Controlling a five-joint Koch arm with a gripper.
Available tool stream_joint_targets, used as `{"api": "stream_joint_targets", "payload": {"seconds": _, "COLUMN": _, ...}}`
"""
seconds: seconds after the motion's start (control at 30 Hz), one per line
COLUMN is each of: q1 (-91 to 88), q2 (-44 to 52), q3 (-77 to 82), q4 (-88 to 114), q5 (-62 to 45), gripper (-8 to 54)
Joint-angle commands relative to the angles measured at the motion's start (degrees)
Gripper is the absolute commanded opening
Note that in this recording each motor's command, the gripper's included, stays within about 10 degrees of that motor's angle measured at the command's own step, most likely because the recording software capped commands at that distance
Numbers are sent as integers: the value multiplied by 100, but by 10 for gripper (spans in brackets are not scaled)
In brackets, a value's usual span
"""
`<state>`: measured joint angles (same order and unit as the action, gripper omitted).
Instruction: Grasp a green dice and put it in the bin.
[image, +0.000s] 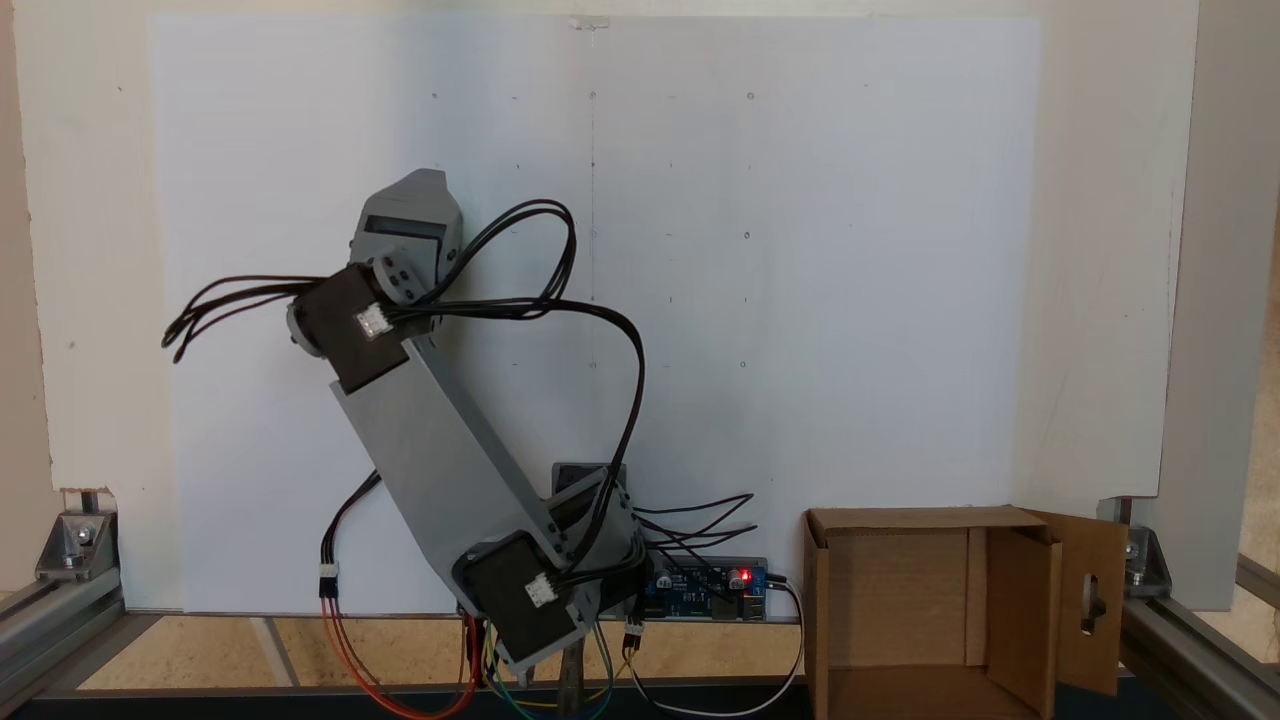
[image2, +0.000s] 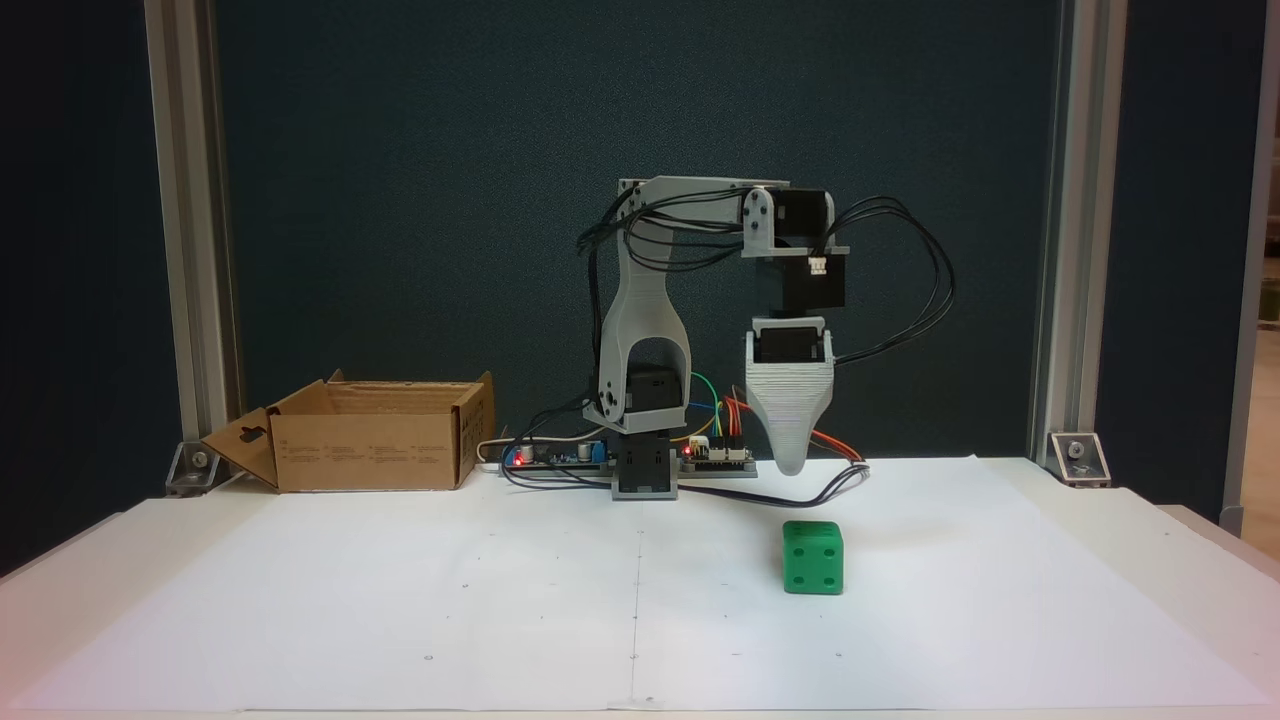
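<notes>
In the fixed view facing the arm, the bin (image2: 372, 438) is seen at the left, resting at the rear edge of the white sheet (image2: 400, 600) with its opening upward and one flap with a handle slot folded outward to its left. At centre, the arm base (image2: 643, 470) is mounted beside a controller board (image2: 560, 457) with red lights showing, and coloured wires are trailed behind it. The arm is folded over at the top, and the gripper (image2: 792, 462) is pointed straight down, hanging above the sheet. Only a single grey tapered tip is presented to this camera, so whether the jaws are apart or together cannot be told. The green dice (image2: 813, 557) is found just right of centre, resting on the sheet nearer the camera than the gripper tip, untouched and apart from it; four pips are shown on its front face. In the fixed view from above, the arm (image: 440, 450) is observed slanting to the upper left, and the bin (image: 930, 610) is located at the lower right.
</notes>
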<state>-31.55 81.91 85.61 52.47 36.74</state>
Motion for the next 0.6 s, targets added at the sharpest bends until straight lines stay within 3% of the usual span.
{"api": "stream_joint_targets", "payload": {"seconds": 0.0, "q1": -97, "q2": -62, "q3": -299, "q4": -105, "q5": 404, "gripper": 440}}
{"api": "stream_joint_targets", "payload": {"seconds": 0.57, "q1": -176, "q2": -352, "q3": -132, "q4": -202, "q5": 396, "gripper": 438}}
